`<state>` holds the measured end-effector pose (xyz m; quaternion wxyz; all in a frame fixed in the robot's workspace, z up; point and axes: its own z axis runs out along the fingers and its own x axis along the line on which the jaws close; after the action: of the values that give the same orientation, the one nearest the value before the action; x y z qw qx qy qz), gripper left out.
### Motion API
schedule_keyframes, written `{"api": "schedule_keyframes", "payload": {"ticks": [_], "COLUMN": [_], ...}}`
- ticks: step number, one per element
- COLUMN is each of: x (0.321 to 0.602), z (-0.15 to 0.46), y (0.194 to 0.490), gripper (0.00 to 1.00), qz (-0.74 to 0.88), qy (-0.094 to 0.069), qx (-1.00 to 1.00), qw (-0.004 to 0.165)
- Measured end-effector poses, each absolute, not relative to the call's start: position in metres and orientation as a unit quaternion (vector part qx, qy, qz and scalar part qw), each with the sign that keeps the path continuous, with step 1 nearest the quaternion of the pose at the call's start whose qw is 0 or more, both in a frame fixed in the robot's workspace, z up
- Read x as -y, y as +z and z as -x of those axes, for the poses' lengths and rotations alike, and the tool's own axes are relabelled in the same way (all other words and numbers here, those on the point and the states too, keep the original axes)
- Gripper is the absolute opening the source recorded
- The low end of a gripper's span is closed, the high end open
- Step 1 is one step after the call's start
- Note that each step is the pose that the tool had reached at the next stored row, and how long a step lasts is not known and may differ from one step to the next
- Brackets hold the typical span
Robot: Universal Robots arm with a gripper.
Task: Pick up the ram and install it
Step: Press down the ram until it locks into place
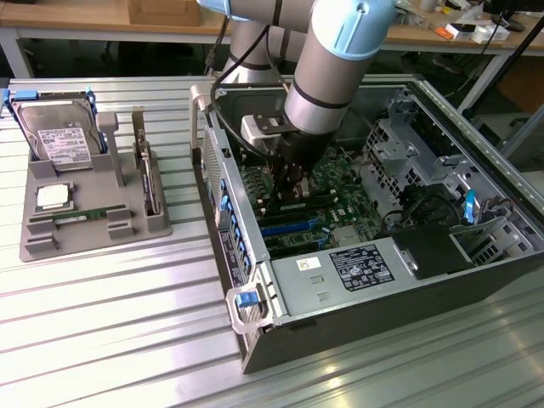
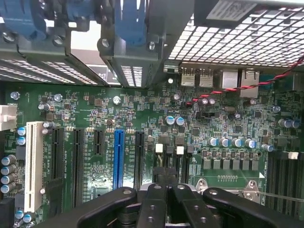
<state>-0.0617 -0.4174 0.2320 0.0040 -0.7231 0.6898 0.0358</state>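
Another ram (image 1: 78, 218), a thin green stick, lies flat in the grey tray (image 1: 51, 246) on the exterior view's left, beside the open computer case (image 1: 374, 289). My gripper (image 1: 289, 189) is right over the ram being installed, which is in its slot, reaching down inside the case just above the motherboard (image 1: 348, 200) and the long black and blue memory slots (image 1: 293, 228). In the wrist view my gripper (image 2: 166, 190) is shut, its black fingers (image 2: 152, 204) pressed together, and I see nothing held between them. Below them lie the green motherboard (image 2: 142, 109) and a blue card slot (image 2: 118, 159).
The tray also holds a silver hard drive (image 1: 58, 136), a square CPU chip (image 1: 53, 197) and an upright card (image 1: 150, 183). Inside the case are the power supply (image 1: 340, 276), drive cages (image 1: 408, 144) and a red-black cable (image 2: 237, 88). Case walls surround the arm.
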Motion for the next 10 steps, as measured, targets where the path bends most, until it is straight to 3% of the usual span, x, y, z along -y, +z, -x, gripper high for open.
{"api": "schedule_keyframes", "payload": {"ticks": [10], "x": [0.417], "z": [0.043], "y": [0.243], "gripper": [0.1], "qz": [0.723], "qy": [0.034], "qx": [-0.69], "qw": [0.006]}}
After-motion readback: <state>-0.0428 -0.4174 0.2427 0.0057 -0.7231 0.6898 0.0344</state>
